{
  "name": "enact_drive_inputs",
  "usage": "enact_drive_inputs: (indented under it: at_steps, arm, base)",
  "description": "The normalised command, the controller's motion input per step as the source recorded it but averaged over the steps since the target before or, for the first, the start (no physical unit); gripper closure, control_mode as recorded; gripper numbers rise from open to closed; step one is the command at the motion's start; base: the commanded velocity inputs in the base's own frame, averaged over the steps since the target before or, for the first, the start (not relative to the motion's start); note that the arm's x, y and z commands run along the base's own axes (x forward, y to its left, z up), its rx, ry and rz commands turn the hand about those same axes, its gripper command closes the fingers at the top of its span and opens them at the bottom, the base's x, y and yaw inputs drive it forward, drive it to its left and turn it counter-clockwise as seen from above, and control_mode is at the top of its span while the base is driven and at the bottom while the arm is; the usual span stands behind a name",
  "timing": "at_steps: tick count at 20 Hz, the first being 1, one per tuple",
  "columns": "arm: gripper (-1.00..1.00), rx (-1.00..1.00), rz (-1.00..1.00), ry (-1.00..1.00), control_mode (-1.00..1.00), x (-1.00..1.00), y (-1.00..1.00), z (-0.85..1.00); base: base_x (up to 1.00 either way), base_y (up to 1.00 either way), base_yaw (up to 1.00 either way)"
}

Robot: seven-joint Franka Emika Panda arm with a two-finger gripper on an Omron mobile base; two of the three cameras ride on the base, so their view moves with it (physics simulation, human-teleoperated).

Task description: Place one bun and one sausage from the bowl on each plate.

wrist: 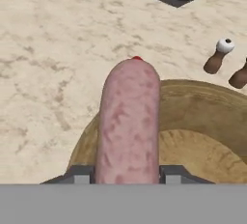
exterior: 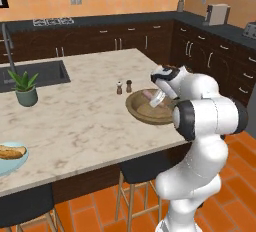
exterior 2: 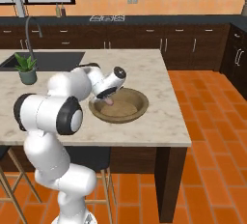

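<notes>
My gripper (wrist: 128, 175) is shut on a pinkish sausage (wrist: 129, 121), which sticks out between the two fingers above the wooden bowl (wrist: 202, 117). In the left base view the gripper (exterior: 157, 99) hangs over the bowl (exterior: 136, 110) near the counter's right end, with the sausage (exterior: 148, 95) at its tip. The right base view shows the same grip (exterior 2: 109, 99) inside the bowl (exterior 2: 140, 103). A pale light-blue plate (exterior: 16, 166) lies at the counter's near left edge with a golden bun (exterior: 10, 151) on it.
Two small shakers (exterior: 123, 86) stand just left of the bowl. A potted plant (exterior: 26, 90) and a sink (exterior: 35, 73) are on the counter's left side. Stools (exterior: 137, 176) stand under the counter's front edge.
</notes>
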Motion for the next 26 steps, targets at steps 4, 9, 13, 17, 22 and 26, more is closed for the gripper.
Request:
enact_drive_inputs:
  at_steps: [4, 9, 13, 17, 22, 26]
  arm:
    - [1.00, -0.23, -0.01, -0.26, -1.00, -1.00, 0.91, 1.00]
    - [1.00, -0.24, 0.04, -0.34, -1.00, -1.00, 0.84, 1.00]
    - [1.00, -0.38, 0.10, -0.25, -1.00, -1.00, 0.14, 1.00]
    - [1.00, -0.36, 0.11, 0.00, -1.00, -1.00, -0.06, 0.62]
    - [1.00, -0.14, 0.02, 0.04, -1.00, -0.86, -0.56, -0.21]
    - [1.00, -0.01, 0.01, 0.00, -1.00, -0.17, 0.00, -0.36]
  base:
    - [0.00, 0.00, 0.00]
    - [0.00, 0.00, 0.00]
    - [0.00, 0.00, 0.00]
    - [0.00, 0.00, 0.00]
    - [0.00, 0.00, 0.00]
    - [0.00, 0.00, 0.00]
